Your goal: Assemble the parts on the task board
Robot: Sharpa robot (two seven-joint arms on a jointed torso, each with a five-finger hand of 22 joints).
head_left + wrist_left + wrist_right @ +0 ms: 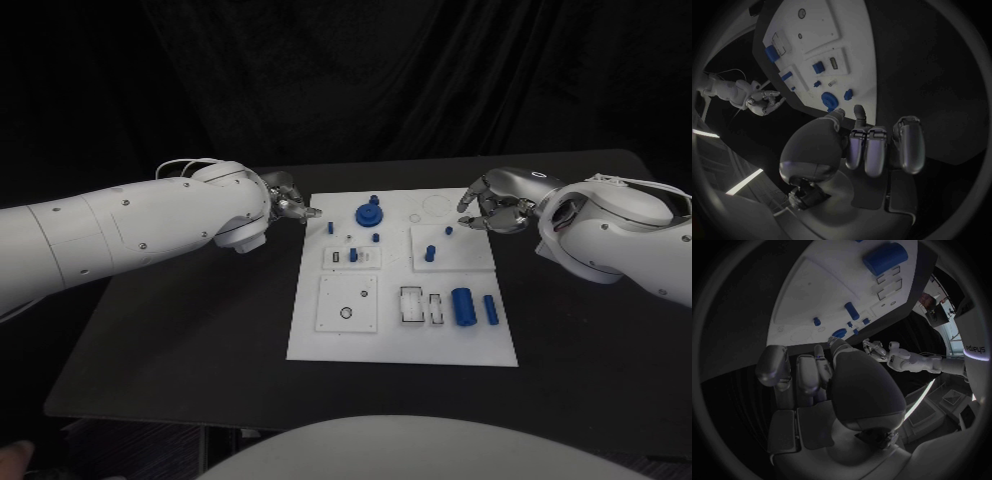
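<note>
So the task board [401, 345] sits between both: left robot hand [289, 200] and right robot hand [490, 208] hover at its far corners, fingers curled, holding nothing.

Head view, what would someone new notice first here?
The white task board in the middle of the black table, dotted with small blue parts, the biggest a blue cylinder toward its near right. The left hand and right hand hover at the board's far corners, holding nothing.
</note>
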